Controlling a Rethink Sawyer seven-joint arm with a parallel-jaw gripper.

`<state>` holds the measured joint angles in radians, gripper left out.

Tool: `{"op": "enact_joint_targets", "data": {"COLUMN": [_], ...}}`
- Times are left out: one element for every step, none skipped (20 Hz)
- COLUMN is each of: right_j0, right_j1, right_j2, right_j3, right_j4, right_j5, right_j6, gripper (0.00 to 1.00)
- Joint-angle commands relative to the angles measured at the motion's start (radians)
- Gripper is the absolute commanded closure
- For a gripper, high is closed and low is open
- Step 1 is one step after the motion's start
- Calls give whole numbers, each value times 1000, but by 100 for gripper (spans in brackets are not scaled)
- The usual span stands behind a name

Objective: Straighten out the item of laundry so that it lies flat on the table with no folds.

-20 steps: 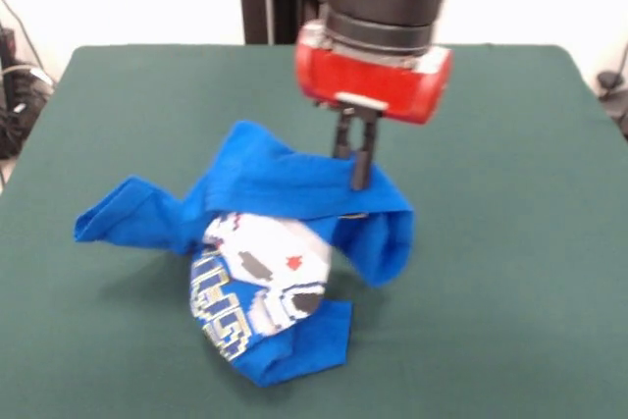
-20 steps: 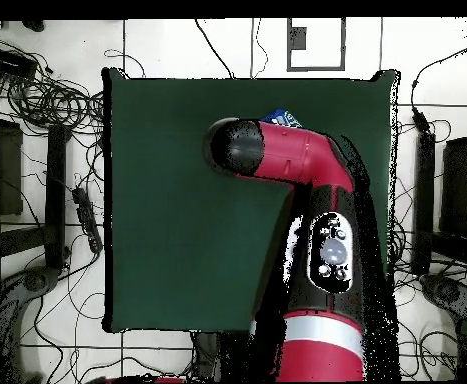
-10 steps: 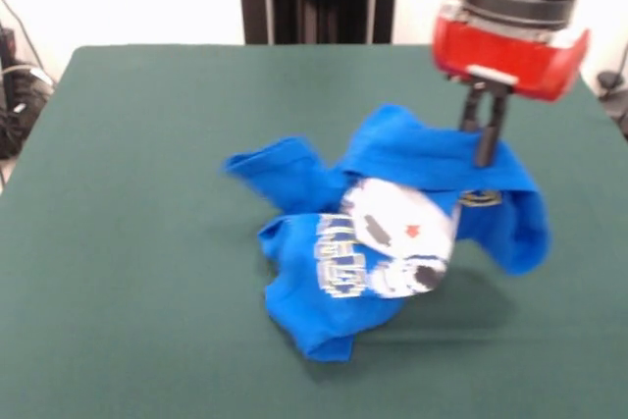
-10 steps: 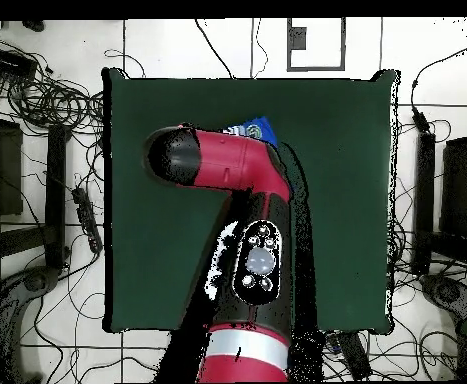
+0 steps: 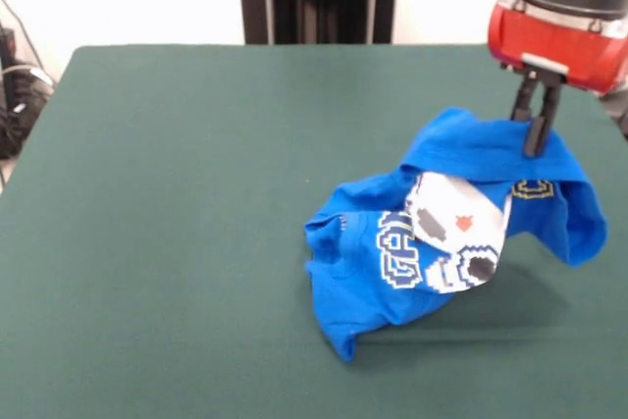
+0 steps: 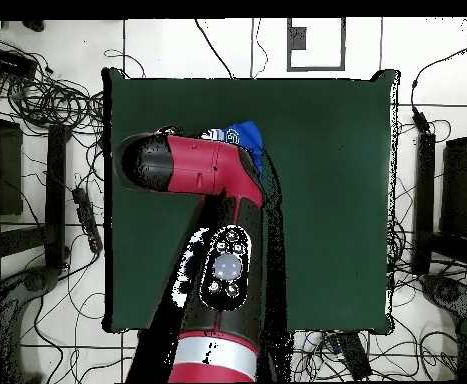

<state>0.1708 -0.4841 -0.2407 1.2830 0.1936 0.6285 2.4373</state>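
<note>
The item of laundry (image 5: 432,242), a bright blue T-shirt with a white pixel print and yellow-outlined letters, hangs bunched and folded at the right of the table (image 5: 177,193). My gripper (image 5: 535,149) is shut on its upper edge and holds that part raised, while the lower part rests crumpled on the green cloth. In the overhead view the red arm (image 6: 192,170) covers nearly all of the shirt; only a blue bit of the item of laundry (image 6: 245,135) shows beside it, and the gripper is hidden.
Dark green table surface (image 6: 337,200) spreads wide to the left of the shirt in the front view. The table's right edge lies close to the gripper there. Cables (image 6: 47,100) and stands ring the table on the floor.
My gripper has carried the held shirt edge steadily to the right in the front view, dragging the whole garment across the table. The arm swung leftward in the overhead view.
</note>
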Motion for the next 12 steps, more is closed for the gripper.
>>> {"op": "enact_joint_targets", "data": {"right_j0": [-1, 2, 4, 5, 7, 8, 9, 12, 10, 9, 0, -4], "right_j1": [93, 96, 99, 103, 105, 107, 109, 113, 113, 114, 115, 116], "right_j2": [13, 8, 5, 0, -4, -7, -10, -17, -17, -20, -18, -19], "right_j3": [124, 120, 118, 116, 113, 109, 106, 100, 97, 93, 87, 82], "right_j4": [41, 35, 31, 28, 25, 22, 18, 15, 16, 12, 13, 9], "right_j5": [-17, -28, -36, -49, -49, -49, -48, -43, -37, -31, -27, -23], "right_j6": [244, 241, 238, 234, 233, 231, 229, 228, 225, 217, 206, 195], "gripper": [100, 100, 100, 0, 0, 0, 0, 0, 0, 0, 0, 0]}}
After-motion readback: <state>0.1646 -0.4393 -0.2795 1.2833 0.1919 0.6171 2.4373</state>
